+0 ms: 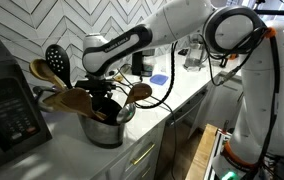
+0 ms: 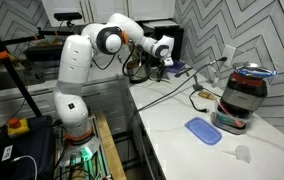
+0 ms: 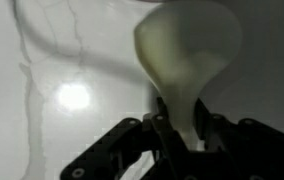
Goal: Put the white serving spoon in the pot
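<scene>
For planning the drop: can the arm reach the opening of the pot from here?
Probably yes: the tool, shut on the white serving spoon, hangs just over the countertop near the pot, though wooden spoons crowd its opening.

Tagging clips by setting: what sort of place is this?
Probably a home kitchen: chevron-tiled backsplash, white countertop over cabinet drawers, and a steel pot holding wooden cooking spoons.

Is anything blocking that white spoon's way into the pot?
Wooden spoons and a black slotted spoon already crowd the pot near the gripper, which grips the white serving spoon.
</scene>
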Robot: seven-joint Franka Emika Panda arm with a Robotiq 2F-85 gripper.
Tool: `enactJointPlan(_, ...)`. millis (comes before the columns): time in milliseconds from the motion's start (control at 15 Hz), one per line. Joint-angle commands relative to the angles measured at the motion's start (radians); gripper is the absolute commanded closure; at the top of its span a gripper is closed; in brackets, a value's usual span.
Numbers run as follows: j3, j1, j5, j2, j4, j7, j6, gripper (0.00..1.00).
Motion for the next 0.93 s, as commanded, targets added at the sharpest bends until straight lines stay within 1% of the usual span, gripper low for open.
enactJointPlan(0,-0.018,-0.002,-0.002,-0.036,-0.035,0.034,0.030,0.93)
enactJointPlan(267,-0.034,-0.027,0.014,-0.091,-0.054,0.047,0.037,0.93)
enactJointPlan(600,-0.041,-0.080,0.078,-0.188,-0.068,0.051,-0.008,0.93)
enactJointPlan(867,-0.044,-0.123,0.146,-0.268,-0.076,0.043,-0.078,0.93)
